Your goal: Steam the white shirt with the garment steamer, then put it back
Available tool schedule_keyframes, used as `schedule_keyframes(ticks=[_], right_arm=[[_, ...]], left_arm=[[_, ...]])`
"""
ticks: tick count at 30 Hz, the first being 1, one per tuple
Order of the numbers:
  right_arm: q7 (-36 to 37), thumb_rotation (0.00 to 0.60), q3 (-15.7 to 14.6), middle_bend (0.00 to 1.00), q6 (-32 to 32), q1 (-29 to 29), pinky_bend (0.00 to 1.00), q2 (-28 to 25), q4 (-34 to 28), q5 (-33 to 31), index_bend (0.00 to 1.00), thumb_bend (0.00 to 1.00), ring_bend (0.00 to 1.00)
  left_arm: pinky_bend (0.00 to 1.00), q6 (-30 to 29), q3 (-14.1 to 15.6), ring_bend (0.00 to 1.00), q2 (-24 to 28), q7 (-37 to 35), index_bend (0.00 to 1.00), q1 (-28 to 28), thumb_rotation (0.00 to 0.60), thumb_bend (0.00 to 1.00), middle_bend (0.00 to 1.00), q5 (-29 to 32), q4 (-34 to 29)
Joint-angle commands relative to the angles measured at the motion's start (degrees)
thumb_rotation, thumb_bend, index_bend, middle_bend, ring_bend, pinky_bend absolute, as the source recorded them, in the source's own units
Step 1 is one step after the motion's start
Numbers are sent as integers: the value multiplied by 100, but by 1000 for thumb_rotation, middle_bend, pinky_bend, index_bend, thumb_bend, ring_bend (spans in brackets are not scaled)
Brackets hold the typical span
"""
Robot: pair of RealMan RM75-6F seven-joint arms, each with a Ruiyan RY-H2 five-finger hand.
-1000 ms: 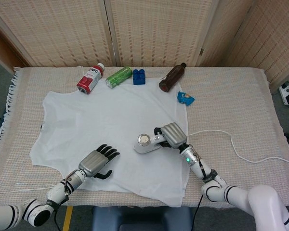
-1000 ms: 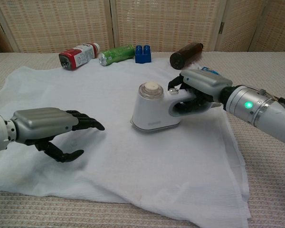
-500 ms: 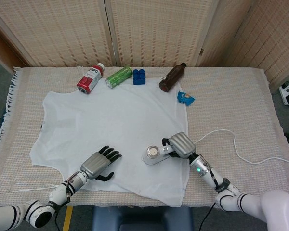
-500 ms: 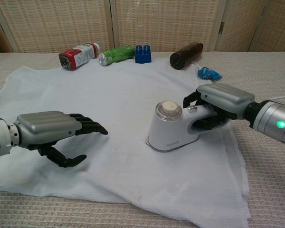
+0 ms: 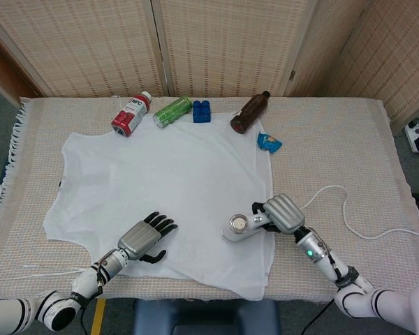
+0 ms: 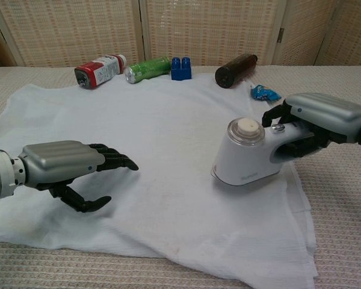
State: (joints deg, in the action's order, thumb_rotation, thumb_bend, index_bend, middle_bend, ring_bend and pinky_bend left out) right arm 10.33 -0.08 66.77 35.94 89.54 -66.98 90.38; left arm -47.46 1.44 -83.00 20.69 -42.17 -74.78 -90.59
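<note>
My right hand (image 6: 316, 123) clamped on garment steamer (image 6: 246, 155) handle, steamer on white shirt (image 5: 160, 188) near its right edge. My left hand (image 6: 63, 168) empty, fingers apart, over shirt's near-left part.

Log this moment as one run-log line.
right hand: grips steamer | steamer: on shirt, right edge | left hand: holds nothing, over shirt

Garment steamer (image 5: 246, 227), gripped by the right robot hand (image 5: 285, 213), now nearer the white shirt's (image 5: 160, 174) right edge.
</note>
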Motion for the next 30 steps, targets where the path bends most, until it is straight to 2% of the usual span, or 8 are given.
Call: schedule_keyframes(ticks=[1, 5, 10, 17, 30], right_arm=[[4, 600, 196, 882, -133, 139, 926, 24, -44, -97, 862, 523, 814], [-175, 600, 309, 882, -401, 361, 926, 202, 8, -107, 862, 523, 814], [-369, 600, 307, 882, -689, 578, 926, 491, 110, -46, 862, 522, 814], [-467, 600, 67, 882, -747, 583, 926, 629, 157, 154, 862, 523, 814], [-382, 600, -479, 882, -160, 84, 926, 293, -100, 553, 862, 523, 814]], left_arm=[[0, -21, -10, 3, 18, -5, 121, 8, 304, 525, 102, 9, -12], [0, -19, -9, 3, 29, 0, 121, 18, 301, 525, 103, 46, 9], [0, -7, -2, 2, 19, -20, 121, 36, 300, 525, 103, 95, 44], [0, 3, 28, 2, -8, -44, 121, 61, 303, 526, 103, 98, 112], [0, 1, 29, 2, -86, -44, 121, 55, 301, 525, 102, 32, 140]])
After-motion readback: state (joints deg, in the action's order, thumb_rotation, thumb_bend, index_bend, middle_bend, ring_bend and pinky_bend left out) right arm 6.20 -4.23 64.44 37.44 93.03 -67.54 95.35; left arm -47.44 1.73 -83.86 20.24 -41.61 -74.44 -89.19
